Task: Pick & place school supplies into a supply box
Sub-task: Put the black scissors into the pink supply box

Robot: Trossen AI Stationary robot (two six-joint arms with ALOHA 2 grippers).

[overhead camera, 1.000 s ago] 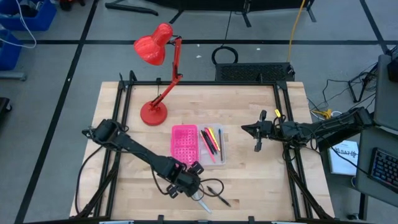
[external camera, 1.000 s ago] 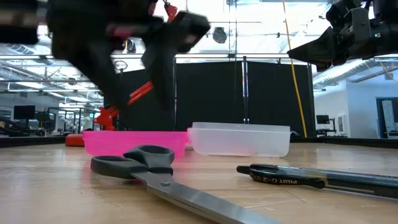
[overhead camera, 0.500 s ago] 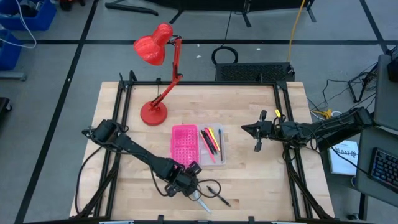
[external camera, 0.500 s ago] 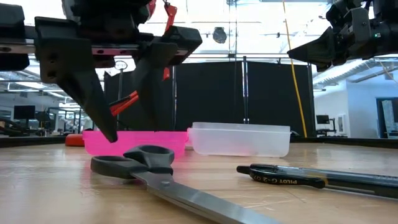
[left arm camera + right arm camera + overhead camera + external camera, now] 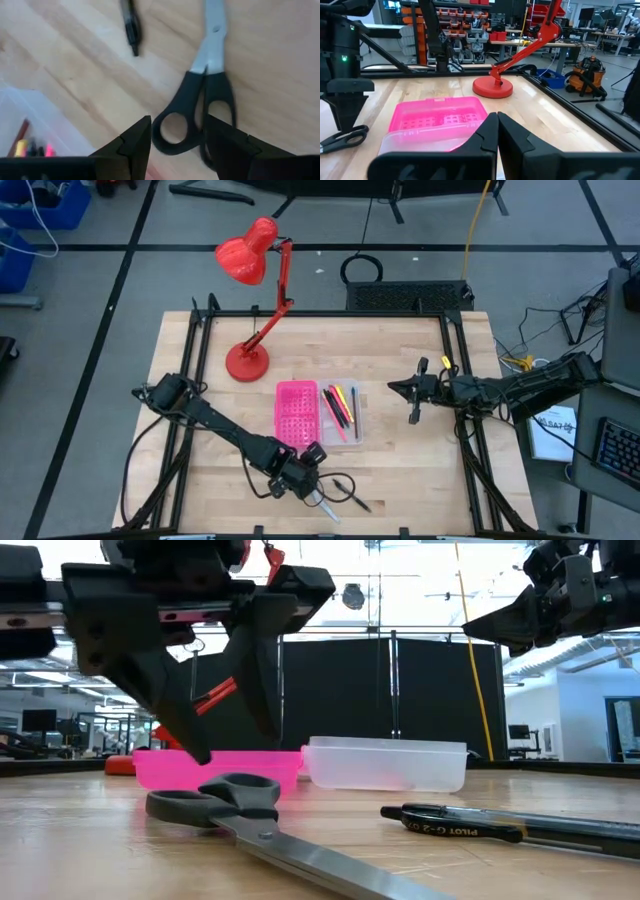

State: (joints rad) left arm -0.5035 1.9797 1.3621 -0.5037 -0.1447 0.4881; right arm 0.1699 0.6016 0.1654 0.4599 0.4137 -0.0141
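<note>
1. While the left gripper (image 5: 225, 745) hangs just above the scissors (image 5: 250, 815) at the near edge of the table (image 5: 400, 460), its two dark fingers (image 5: 137, 142) stand wide apart, holding nothing; the wrist view shows one handle loop in the gap between them.
2. Those scissors have black handles with two oval loops and plain silver blades. They lie flat on the wood, handles toward the supply box (image 5: 318, 412), blades pointing toward the table's near edge.
3. Just beside the blades lies a black pen (image 5: 455, 822) with white lettering on its barrel, also flat on the wood and apart from the scissors.
4. Near the middle of the table sits the supply box, opened flat: a hot-pink half (image 5: 296, 412) with a grid of small holes, joined to a clear plastic tray half (image 5: 350, 423) on the side toward the right arm.
5. Inside the clear tray rest several thin pens and pencils (image 5: 339, 405), lying roughly lengthwise; pink, yellow, red and dark ones can be made out.
6. Seen from table height, the pink half looks low and flat, and the clear half stands slightly taller with frosted walls.
7. Over the table's right side, well apart from the box, the right gripper (image 5: 413, 393) waits in the air; its fingers (image 5: 492, 132) are closed together, gripping nothing.
8. A red desk lamp (image 5: 250, 310) stands on the far left part of the table, its round base behind the pink half.
</note>
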